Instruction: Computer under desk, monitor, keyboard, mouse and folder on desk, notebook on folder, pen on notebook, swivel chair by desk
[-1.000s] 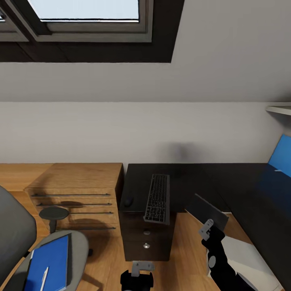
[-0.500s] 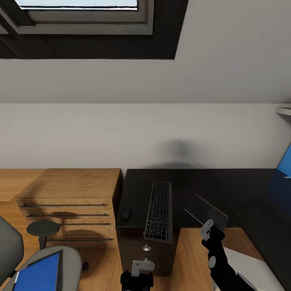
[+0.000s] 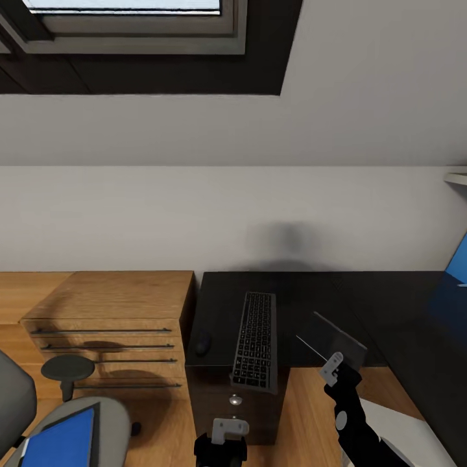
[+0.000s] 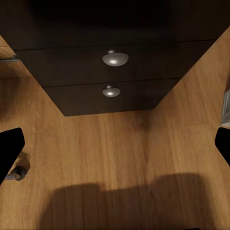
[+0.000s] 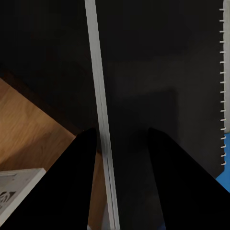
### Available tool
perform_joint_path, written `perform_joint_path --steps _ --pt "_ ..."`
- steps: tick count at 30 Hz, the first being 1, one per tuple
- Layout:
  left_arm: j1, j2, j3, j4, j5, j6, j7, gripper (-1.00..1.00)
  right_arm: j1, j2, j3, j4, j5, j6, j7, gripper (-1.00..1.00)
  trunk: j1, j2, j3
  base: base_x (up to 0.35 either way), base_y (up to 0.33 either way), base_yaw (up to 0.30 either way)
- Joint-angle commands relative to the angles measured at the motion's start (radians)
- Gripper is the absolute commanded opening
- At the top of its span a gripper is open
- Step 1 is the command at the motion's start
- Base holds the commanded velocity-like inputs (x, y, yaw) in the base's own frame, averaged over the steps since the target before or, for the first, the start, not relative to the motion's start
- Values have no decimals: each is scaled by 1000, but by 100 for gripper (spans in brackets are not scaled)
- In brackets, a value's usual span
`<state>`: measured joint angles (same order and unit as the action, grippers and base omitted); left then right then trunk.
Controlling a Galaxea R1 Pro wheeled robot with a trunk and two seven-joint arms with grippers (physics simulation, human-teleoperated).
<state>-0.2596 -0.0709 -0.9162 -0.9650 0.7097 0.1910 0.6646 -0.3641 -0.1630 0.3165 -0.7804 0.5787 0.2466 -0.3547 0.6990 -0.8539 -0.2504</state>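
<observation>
While the right end effector (image 3: pixel 332 364) is clamping on the lower edge of the monitor (image 3: pixel 337 340), that panel is hanging tilted over the front edge of the worktop (image 3: pixel 311 298), directly ahead of the fingers. In the right wrist view the end effector (image 5: pixel 120 136) is showing one dark finger on each side of the monitor (image 5: pixel 99 72), whose thin silver edge is running beside one of them. The pale computer (image 3: pixel 395 421) is sitting on the floor just below and behind this end effector.

The left end effector (image 3: pixel 220 436) is hanging low with its fingers wide apart and gripping nothing. In its wrist view the end effector (image 4: pixel 115 153) is facing the wood floor (image 4: pixel 110 148), and the worktop's black drawers with round silver knobs (image 4: pixel 115 58) are standing just ahead.

The keyboard (image 3: pixel 255 340) is lying on the worktop ahead of the left end effector, its near end appearing to reach past the front edge. The mouse (image 3: pixel 203 344) is resting just to the keyboard's left. Well off to the left of the left end effector, the blue folder (image 3: pixel 61 441) is lying on the seat of the swivel chair (image 3: pixel 13 395), near the light-wood cabinet (image 3: pixel 110 305).
</observation>
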Motion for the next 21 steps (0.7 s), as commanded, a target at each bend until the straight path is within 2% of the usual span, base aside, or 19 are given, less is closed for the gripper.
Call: perform_joint_path --steps 1,6,14,21 --pt "-1 0 -3 -1 4 4 7 100 -1 -1 5 0 7 8 -4 -100 0 -1 -1 0 0 0" --pt "-1 2 -2 -1 2 4 7 100 -1 -1 6 1 7 4 -4 -100 0 -1 -1 32 0 0" --pt "-1 3 -3 -3 1 2 7 100 -1 0 7 1 7 4 -4 -100 0 -1 -1 191 0 0" --pt "-1 3 1 -9 1 2 9 100 -1 0 9 1 7 4 -4 -100 0 -1 -1 18 0 0"
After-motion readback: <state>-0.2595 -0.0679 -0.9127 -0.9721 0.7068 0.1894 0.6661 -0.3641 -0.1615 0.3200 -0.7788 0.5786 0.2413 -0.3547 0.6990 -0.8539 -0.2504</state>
